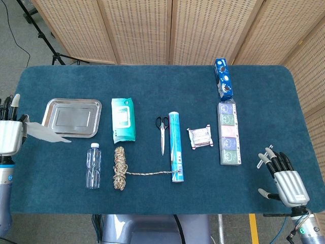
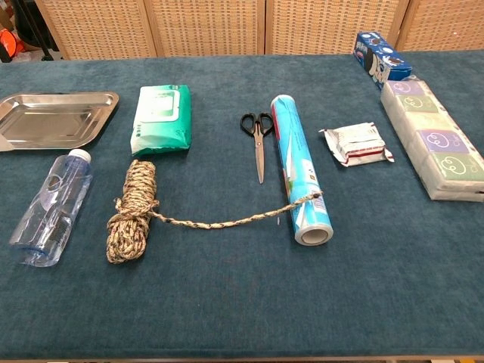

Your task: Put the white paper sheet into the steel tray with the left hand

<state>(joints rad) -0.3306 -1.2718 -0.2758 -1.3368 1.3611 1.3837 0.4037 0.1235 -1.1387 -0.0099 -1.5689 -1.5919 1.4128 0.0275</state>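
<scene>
My left hand (image 1: 10, 133) is raised at the table's left edge and holds the white paper sheet (image 1: 45, 132) by one end. The sheet hangs in the air, its free end over the near left corner of the steel tray (image 1: 71, 117). In the chest view the tray (image 2: 57, 119) lies at the far left, a sliver of the sheet (image 2: 4, 146) shows at its near left corner, and the left hand is out of frame. My right hand (image 1: 282, 179) rests at the near right corner, fingers spread, holding nothing.
A green wipes pack (image 1: 123, 120) and a coiled rope (image 1: 119, 168) lie right of the tray, a clear bottle in front of it. Scissors (image 1: 162, 132), a blue roll (image 1: 176, 146), a small packet (image 1: 199, 137), tissue packs (image 1: 229, 133) and a blue box (image 1: 223, 78) lie further right.
</scene>
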